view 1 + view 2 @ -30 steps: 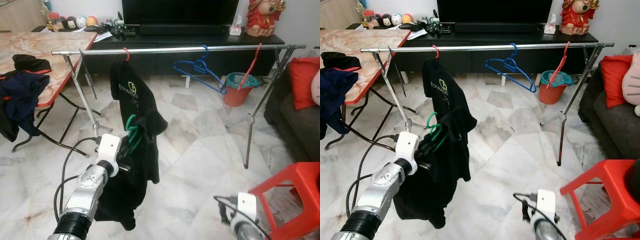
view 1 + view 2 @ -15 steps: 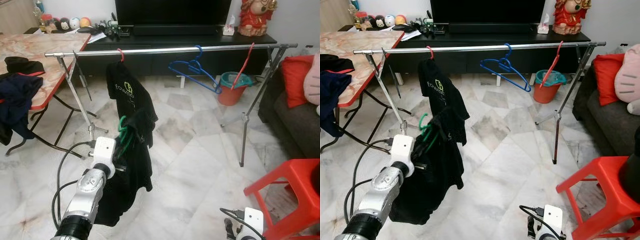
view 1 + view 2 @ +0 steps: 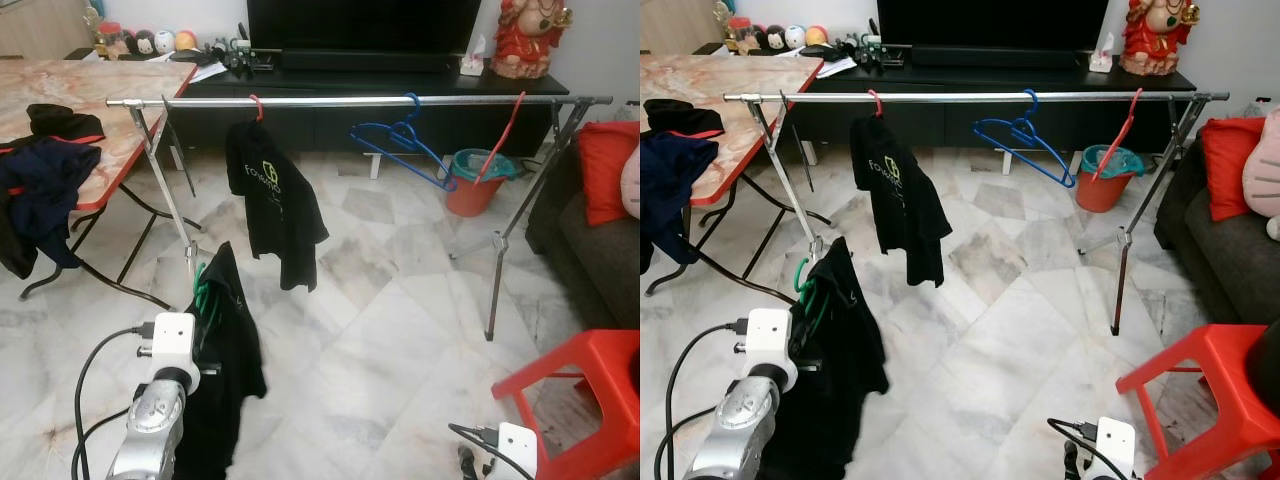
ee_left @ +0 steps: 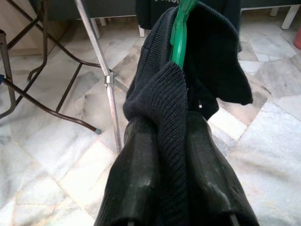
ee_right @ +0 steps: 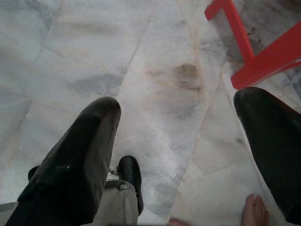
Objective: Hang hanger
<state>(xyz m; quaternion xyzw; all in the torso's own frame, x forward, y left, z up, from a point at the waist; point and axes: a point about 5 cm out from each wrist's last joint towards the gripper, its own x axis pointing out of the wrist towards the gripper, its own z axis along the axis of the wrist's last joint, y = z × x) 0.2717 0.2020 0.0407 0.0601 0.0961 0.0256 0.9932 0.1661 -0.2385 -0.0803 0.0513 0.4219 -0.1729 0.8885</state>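
A silver clothes rail (image 3: pixel 350 101) spans the room. On it hang a black T-shirt (image 3: pixel 278 205) on a red hanger, a blue hanger (image 3: pixel 400 140) and a bare red hanger (image 3: pixel 500 135). My left gripper (image 4: pixel 167 122) is shut on a black garment (image 3: pixel 228 360) that sits on a green hanger (image 3: pixel 202 288). It is held low, below and left of the hung T-shirt, well under the rail. The cloth is pinched between the fingers (image 4: pixel 136 183). My right gripper (image 5: pixel 178 101) hangs low at the right, open over the marble floor with nothing between its fingers.
A marble-topped folding table (image 3: pixel 90 90) with dark clothes (image 3: pixel 40 190) stands at the left. A red stool (image 3: pixel 585 375) is near right, an orange bucket (image 3: pixel 475 185) beyond the rail, a sofa with a red cushion (image 3: pixel 605 165) far right. A person's bare toes (image 5: pixel 256 212) are near my right gripper.
My left gripper has dropped and moved left with the garment, away from the hung T-shirt. The right arm has sunk lower in view. The camera shifted a little.
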